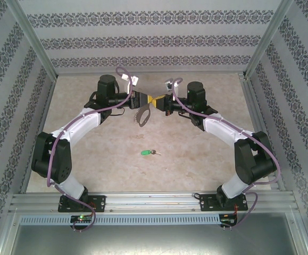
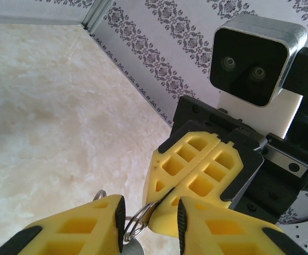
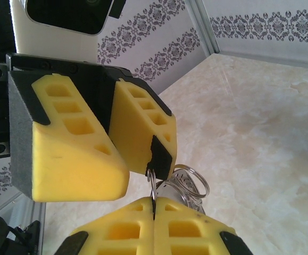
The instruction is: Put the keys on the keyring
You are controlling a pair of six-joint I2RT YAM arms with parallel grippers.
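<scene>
While the left arm (image 1: pixel 84 125) and the right arm (image 1: pixel 223 127) met nose to nose in the upper middle of the top view, the keyring (image 1: pixel 141 117) hung between their tips, above the pale marbled tabletop (image 1: pixel 90 159). Its grey loop dangled just below the meeting point, with the jagged fringe on its lower left side.

The right jaws were pressed together on the thin wire of the keyring (image 3: pixel 183 183). In the right wrist view its yellow pads (image 3: pixel 116 234) sat closed at the bottom edge, with the wire rising from the seam between them. In that view the rest of the ring's silver coils bunched just to the right of the pinch.

The left jaws stood spread. In the left wrist view its two yellow pads (image 2: pixel 84 226) sat at the bottom of the frame with a clear gap, and a curl of the keyring (image 2: pixel 135 217) lay inside that gap. I could not tell whether either pad touched the wire.

The key (image 1: pixel 145 153), green-headed with a short silver blade pointing right, lay flat on the tabletop in the middle of the top view. It was well below the keyring and apart from both arms.
</scene>
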